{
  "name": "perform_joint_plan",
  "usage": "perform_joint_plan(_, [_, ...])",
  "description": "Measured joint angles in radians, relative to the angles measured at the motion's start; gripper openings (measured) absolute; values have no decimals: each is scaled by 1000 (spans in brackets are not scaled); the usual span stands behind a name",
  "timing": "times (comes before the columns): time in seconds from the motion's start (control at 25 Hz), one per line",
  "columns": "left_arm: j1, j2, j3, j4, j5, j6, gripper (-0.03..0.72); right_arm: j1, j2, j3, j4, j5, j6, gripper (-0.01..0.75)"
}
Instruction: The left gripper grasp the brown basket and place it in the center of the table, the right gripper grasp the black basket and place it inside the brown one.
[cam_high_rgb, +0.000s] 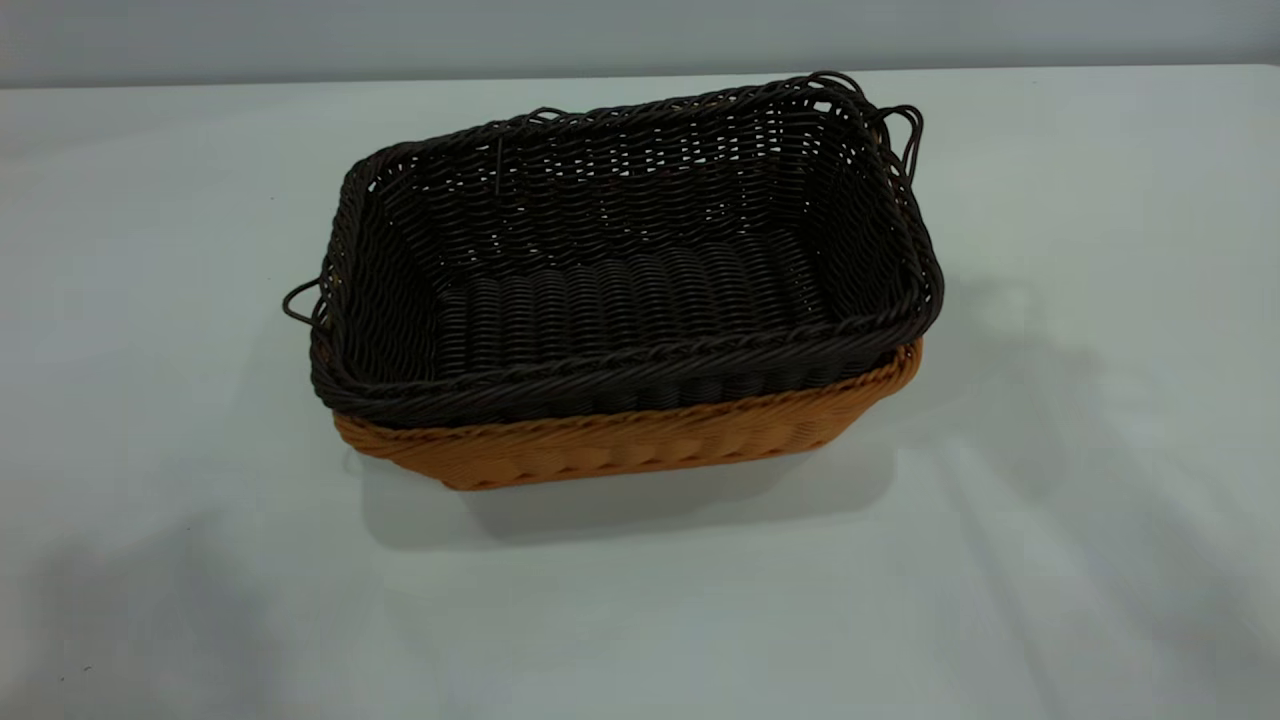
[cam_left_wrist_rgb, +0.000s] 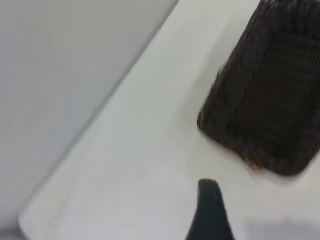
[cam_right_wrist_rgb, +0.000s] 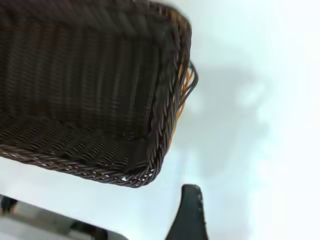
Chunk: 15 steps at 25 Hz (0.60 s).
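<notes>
Nesting: black basket (cam_high_rgb: 640, 300) inside brown basket (cam_high_rgb: 620, 450) mid-table (cam_high_rgb: 1100, 550) | both jaws clear of baskets, state cannot tell

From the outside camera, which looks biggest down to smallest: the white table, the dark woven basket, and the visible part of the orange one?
1. The plain white-grey tabletop, filling nearly the whole view.
2. The rectangular dark brown-black wicker basket, nested inside the other.
3. The orange-tan wicker basket, showing only a strip of wall; its true size is hidden.
</notes>
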Motion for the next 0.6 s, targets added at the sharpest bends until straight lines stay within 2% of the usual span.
perform_joint_plan(0.24, [0,-106,43,77,22,-231,498,0,-250,95,51,11,20,563])
perform_joint_plan(0.4, [0,-179,136,72,22,-328,498,0,-441,254,61,17,20,563])
perform_joint_plan(0.6, [0,-305,327,59,22,-432,498,0,-719,480,22,24,20,563])
